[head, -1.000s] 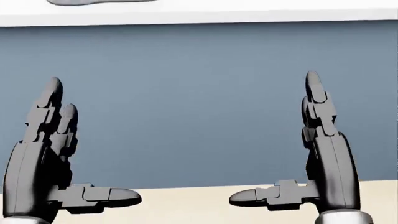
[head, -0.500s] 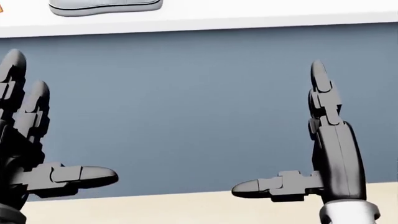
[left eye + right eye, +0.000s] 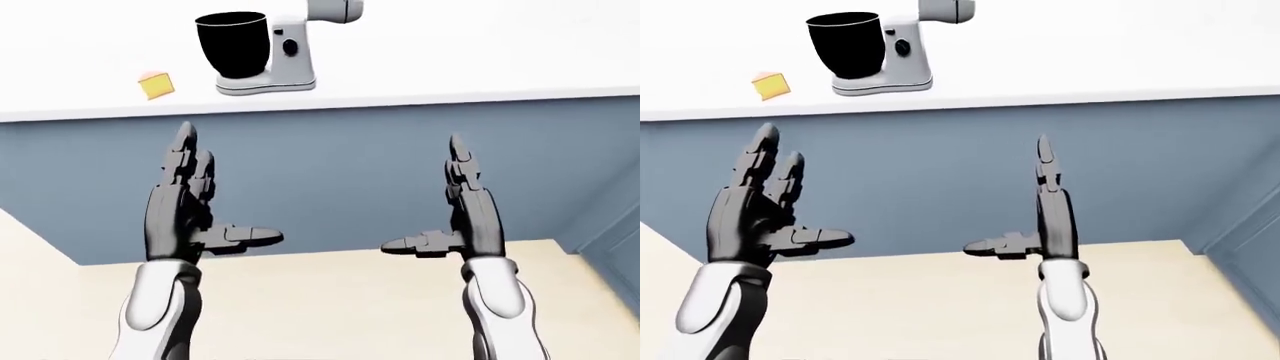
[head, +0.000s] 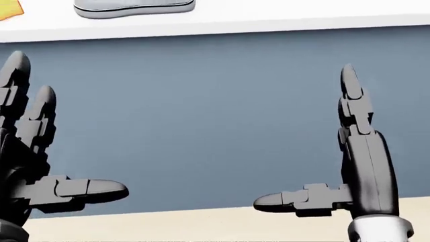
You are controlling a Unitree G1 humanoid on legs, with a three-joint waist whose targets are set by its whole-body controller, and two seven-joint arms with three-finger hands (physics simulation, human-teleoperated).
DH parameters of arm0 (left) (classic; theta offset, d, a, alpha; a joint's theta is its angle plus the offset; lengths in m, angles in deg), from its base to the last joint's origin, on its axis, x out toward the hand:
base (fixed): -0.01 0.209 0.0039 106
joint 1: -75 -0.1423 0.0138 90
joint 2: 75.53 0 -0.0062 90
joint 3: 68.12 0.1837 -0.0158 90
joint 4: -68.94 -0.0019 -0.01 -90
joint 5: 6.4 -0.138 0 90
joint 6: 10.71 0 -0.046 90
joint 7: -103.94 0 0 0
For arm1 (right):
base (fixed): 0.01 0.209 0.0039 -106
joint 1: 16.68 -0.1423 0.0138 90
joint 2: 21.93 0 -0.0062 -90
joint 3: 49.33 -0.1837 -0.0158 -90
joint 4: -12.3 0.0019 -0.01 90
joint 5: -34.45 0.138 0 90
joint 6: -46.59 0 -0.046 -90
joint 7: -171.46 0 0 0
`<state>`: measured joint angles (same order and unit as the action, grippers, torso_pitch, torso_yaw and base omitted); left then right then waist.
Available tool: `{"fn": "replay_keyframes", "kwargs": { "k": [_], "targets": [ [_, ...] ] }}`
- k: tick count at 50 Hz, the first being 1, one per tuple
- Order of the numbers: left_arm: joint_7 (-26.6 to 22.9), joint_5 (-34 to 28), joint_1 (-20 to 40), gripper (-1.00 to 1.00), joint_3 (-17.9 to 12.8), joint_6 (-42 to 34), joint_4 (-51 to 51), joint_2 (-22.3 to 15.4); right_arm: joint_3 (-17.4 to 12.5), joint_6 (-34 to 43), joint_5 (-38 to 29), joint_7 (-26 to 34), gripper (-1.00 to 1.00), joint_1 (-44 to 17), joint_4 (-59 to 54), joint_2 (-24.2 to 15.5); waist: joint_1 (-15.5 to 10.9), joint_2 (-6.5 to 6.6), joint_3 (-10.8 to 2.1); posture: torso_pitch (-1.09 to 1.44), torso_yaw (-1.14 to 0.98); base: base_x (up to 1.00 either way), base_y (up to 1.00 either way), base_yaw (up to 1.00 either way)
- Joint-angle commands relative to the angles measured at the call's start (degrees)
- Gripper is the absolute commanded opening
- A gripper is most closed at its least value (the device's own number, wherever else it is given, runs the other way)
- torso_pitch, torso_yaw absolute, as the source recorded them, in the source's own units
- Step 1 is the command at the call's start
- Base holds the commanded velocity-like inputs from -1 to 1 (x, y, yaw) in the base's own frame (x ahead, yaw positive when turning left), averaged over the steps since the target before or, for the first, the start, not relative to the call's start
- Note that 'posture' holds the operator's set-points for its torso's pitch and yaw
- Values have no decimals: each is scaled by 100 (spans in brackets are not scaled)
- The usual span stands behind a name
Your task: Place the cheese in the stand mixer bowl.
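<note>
A yellow cheese wedge (image 3: pixel 155 85) lies on the white counter (image 3: pixel 450 67), left of the stand mixer (image 3: pixel 290 49) with its black bowl (image 3: pixel 233 43). In the head view only the cheese's corner (image 4: pixel 9 9) and the mixer's base (image 4: pixel 133 8) show at the top. My left hand (image 3: pixel 205 202) and right hand (image 3: pixel 440 206) are both open and empty, fingers up, thumbs pointing inward, held below the counter edge against the blue cabinet face.
The blue-grey cabinet face (image 3: pixel 340 172) fills the middle of the views. Beige floor (image 3: pixel 330 300) lies below it. Another blue cabinet (image 3: pixel 610 232) stands at the right edge of the left-eye view.
The head camera has tilted up: more of the counter and mixer base shows, and the cheese corner has come into view at the top. My left hand has shifted left and up in the picture.
</note>
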<state>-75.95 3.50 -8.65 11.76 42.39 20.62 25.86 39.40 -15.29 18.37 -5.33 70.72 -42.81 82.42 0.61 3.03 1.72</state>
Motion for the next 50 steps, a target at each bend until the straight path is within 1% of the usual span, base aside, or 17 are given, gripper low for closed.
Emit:
{"fn": "replay_keyframes", "kwargs": {
  "k": [1, 4, 10, 13, 15, 17, 21, 24, 26, 27, 29, 36, 39, 41, 45, 48, 50],
  "targets": [
    [20, 0, 93, 100, -54, 141, 130, -42, 41, -161, -3, -5, 100, -81, 136, 10, -12, 168, -105, 0, 0, 0, 23, 0],
    [19, 4, 96, 100, -61, 162, 99, -48, 33, -159, -8, -4, 100, -78, 128, 8, -42, 55, -18, 0, 0, 0, 26, 0],
    [29, 16, 95, 100, -64, 145, 122, -54, 42, -161, -14, -9, 100, -77, 133, 16, -30, -296, -31, 0, 0, 0, 27, 0],
    [30, 21, 104, 100, -65, 141, 114, -57, 25, -169, -4, -10, 100, -83, 112, 11, -29, -638, -75, 0, 0, 0, 28, 0],
    [37, 23, 118, 100, -72, 131, 112, -61, 19, -166, -3, -14, 100, -78, 122, 12, 31, -509, -73, 0, 0, 0, 27, 0],
    [50, 29, 121, 100, -74, 120, 128, -60, 17, -172, -3, -22, 100, -68, 123, 13, -3, -588, -90, 0, 0, 0, 27, 0],
    [48, 36, 109, 100, -78, 125, 137, -61, 29, -166, -12, -30, 100, -58, 135, 19, -19, -433, -76, 0, 0, 0, 27, 0],
    [66, 60, 147, 100, -114, 119, 97, -69, 15, -149, -7, -40, 100, -51, 153, 22, 5, -163, -34, 0, 0, 0, 27, 0],
    [72, 74, 146, 100, -125, 112, 104, -72, 36, -127, -19, -45, 100, -47, 179, 27, 3, 263, -156, 0, 0, 0, 27, 0],
    [71, 83, 142, 100, -139, 135, 79, -75, 43, -108, -26, -45, 100, -43, 204, 29, -19, 146, -161, 0, 0, 0, 27, 0],
    [83, 97, 148, 100, -147, 127, 81, -82, 53, -86, -35, -43, 100, -50, 220, 28, -45, 92, -68, 0, 0, 0, 27, 0],
    [115, 176, 172, 100, -183, 55, 133, -104, 54, -24, -55, -34, 100, -54, 275, 27, -34, -335, -37, 0, 0, 0, 27, 0],
    [133, 187, 182, 100, -176, 23, 166, -114, 59, -15, -64, -33, 100, -50, 279, 25, -25, -682, -87, 0, 0, 0, 27, 0],
    [131, 189, 179, 100, -173, 24, 165, -119, 53, -6, -63, -34, 100, -46, 293, 28, 26, -531, -58, 0, 0, 0, 27, 0],
    [122, 197, 180, 100, -166, -5, 173, -128, 32, -12, -46, -34, 100, -54, 279, 24, -16, -520, -121, 0, 0, 0, 27, 0],
    [97, 216, 171, 100, -157, -25, 185, -126, 27, -20, -42, -33, 100, -56, 263, 20, -7, -323, -31, 0, 0, 0, 27, 0],
    [94, 215, 164, 100, -159, -32, 193, -126, 26, -10, -42, -32, 100, -61, 272, 20, 12, -99, -37, 0, 0, 0, 27, 0]
  ]
}}
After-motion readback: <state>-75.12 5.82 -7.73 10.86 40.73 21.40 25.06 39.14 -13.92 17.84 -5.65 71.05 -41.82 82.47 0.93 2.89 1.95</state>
